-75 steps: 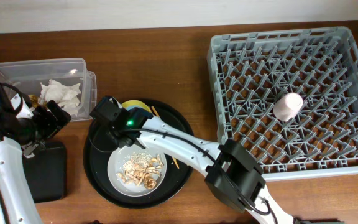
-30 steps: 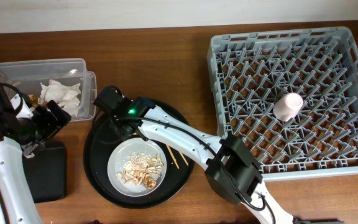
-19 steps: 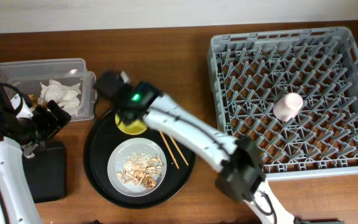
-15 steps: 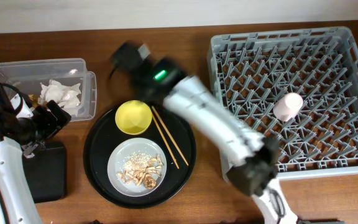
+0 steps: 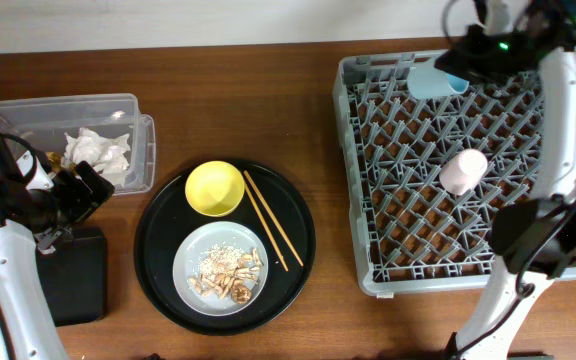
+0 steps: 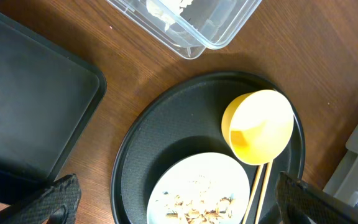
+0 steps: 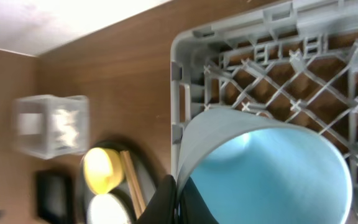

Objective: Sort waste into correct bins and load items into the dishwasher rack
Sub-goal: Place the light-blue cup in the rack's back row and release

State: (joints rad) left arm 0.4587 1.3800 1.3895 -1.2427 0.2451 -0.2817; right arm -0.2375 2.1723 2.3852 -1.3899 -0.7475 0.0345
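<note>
Of the right gripper [image 5: 463,60] both dark fingers show, wedges at the bottom edge of the wrist view pressed to the wall of the light blue cup [image 7: 260,168]. The pair pinches the cup over a corner of the dishwasher rack [image 5: 408,215]. The pink cup [image 5: 464,170] stands on the pegs well apart from them. That view smears to a blur on its left. The left gripper's fingers [image 6: 58,198] are cut off in the bottom corners, spread wide with nothing between. Beyond them the round black tray [image 6: 142,143] bears the yellow bowl [image 6: 260,127], chopsticks [image 5: 268,220] and a plate [image 6: 185,171] of food scraps [image 6: 197,202]. The black rectangular tray [image 6: 23,112] lies beside one finger. Farther out the clear tub [image 5: 28,115], clipped by the frame edge, holds crumpled napkins [image 5: 98,150].
</note>
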